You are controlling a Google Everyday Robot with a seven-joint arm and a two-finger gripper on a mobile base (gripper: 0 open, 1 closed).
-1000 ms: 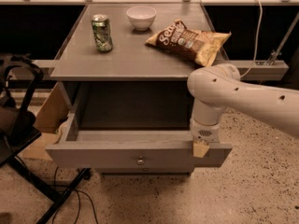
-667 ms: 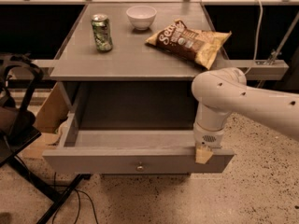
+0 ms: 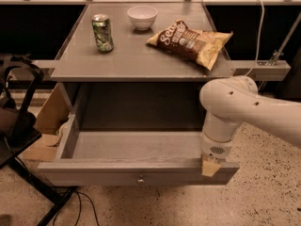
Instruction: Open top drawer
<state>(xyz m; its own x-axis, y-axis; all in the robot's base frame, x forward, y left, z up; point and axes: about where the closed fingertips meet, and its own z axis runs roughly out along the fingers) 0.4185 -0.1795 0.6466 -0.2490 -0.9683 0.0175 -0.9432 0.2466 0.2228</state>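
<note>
The top drawer [image 3: 136, 169] stands pulled far out from under the grey cabinet top. Its shallow grey interior [image 3: 136, 146] shows and holds nothing that I can see. A small round metal knob [image 3: 140, 179] sits at the centre of its front. My gripper [image 3: 210, 166] reaches down from the white arm [image 3: 235, 108] on the right and sits at the right end of the drawer's front rim, with a tan fingertip [image 3: 209, 167] over the edge. The lower drawers are hidden under the open one.
On the cabinet top [image 3: 141, 60] stand a green can [image 3: 102, 32], a white bowl [image 3: 142, 17] and a chip bag [image 3: 190, 41]. A black chair [image 3: 16, 121] and a cardboard piece [image 3: 49, 117] are at the left. Cables [image 3: 75, 208] lie on the speckled floor.
The drawer has slid further out toward the camera, and my gripper has moved with its front rim.
</note>
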